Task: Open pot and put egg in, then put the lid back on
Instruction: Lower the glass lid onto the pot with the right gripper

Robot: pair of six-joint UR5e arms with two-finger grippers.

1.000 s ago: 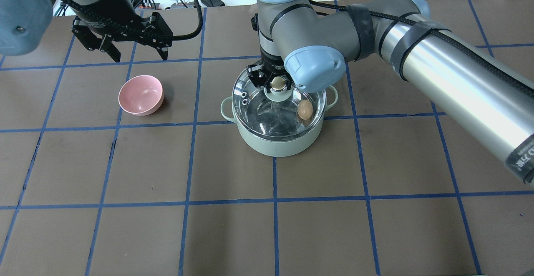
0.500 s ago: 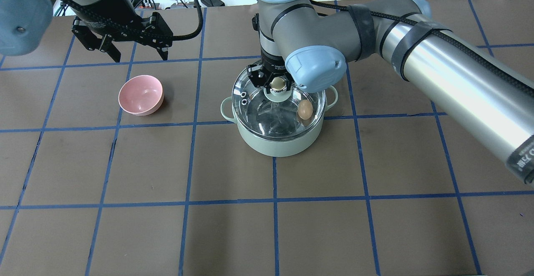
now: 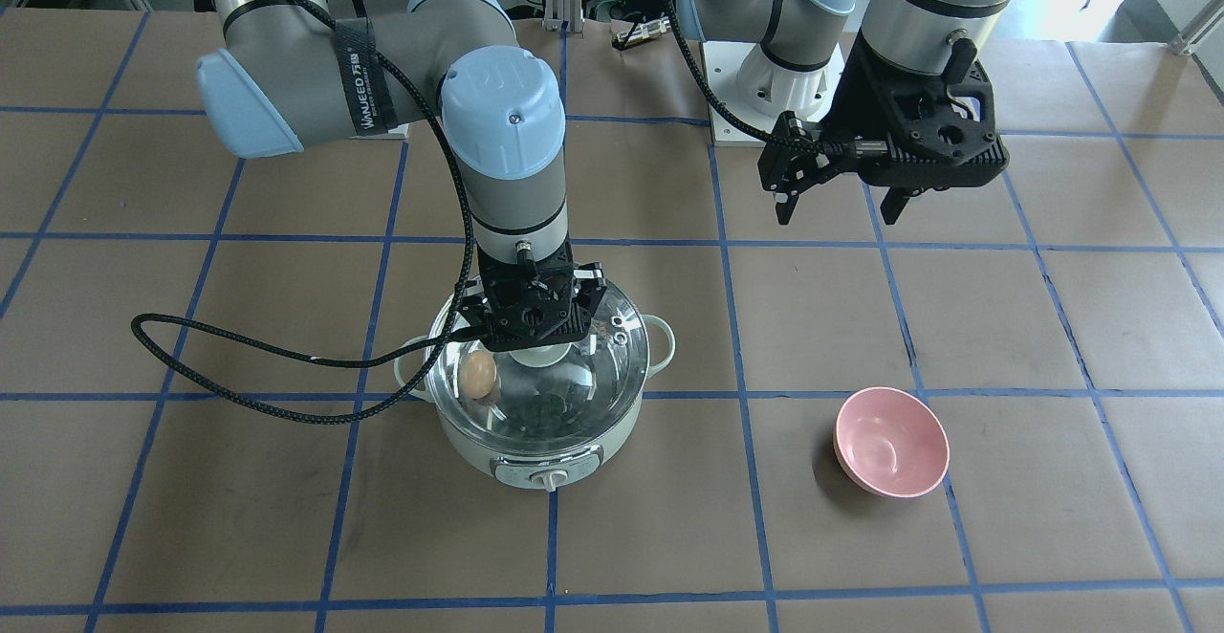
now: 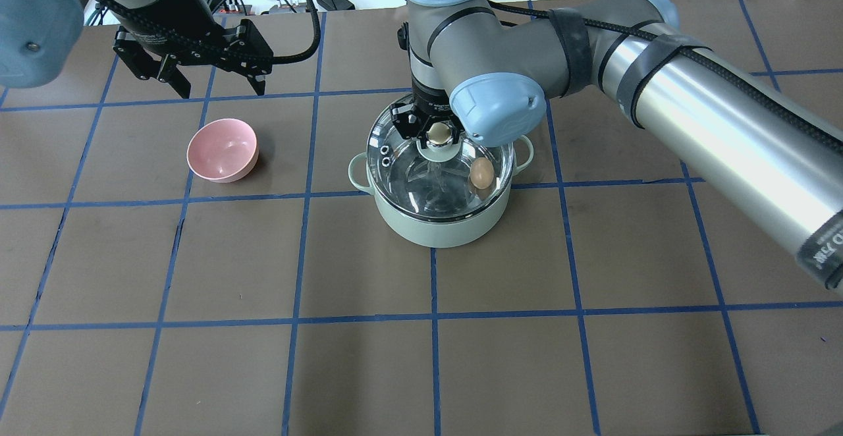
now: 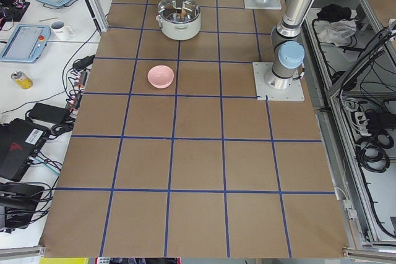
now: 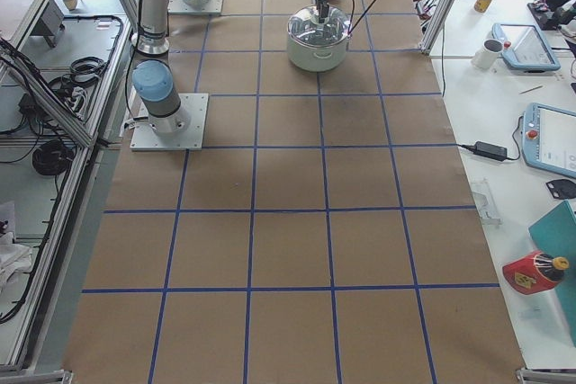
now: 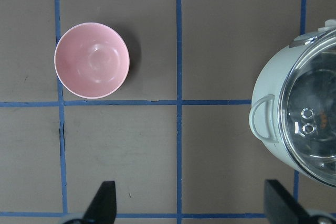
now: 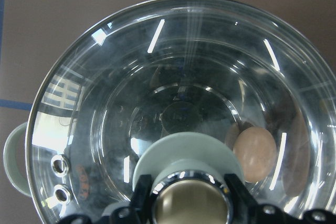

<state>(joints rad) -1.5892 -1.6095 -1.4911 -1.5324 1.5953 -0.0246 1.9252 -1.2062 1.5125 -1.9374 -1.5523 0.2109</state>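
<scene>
The mint-green pot (image 4: pixel 435 225) stands mid-table with the clear glass lid (image 4: pixel 408 166) seated on its rim. The tan egg (image 4: pixel 481 174) lies inside against the pot's wall, seen through the glass; it also shows in the right wrist view (image 8: pixel 254 153) and the front view (image 3: pixel 477 375). My right gripper (image 4: pixel 438 134) stands straight down over the pot, fingers shut on the lid's cream-gold knob (image 8: pixel 191 203). My left gripper (image 4: pixel 214 87) is open and empty, held above the table behind the pink bowl, apart from the pot (image 7: pixel 268 93).
A pink bowl (image 4: pixel 222 149) stands empty to the pot's left. A black cable (image 3: pixel 287 394) from the right arm loops over the table beside the pot. Blue tape lines grid the brown table.
Almost nothing differs. The right wrist stays still over the knob; lid, pot, egg and left arm stay put.
</scene>
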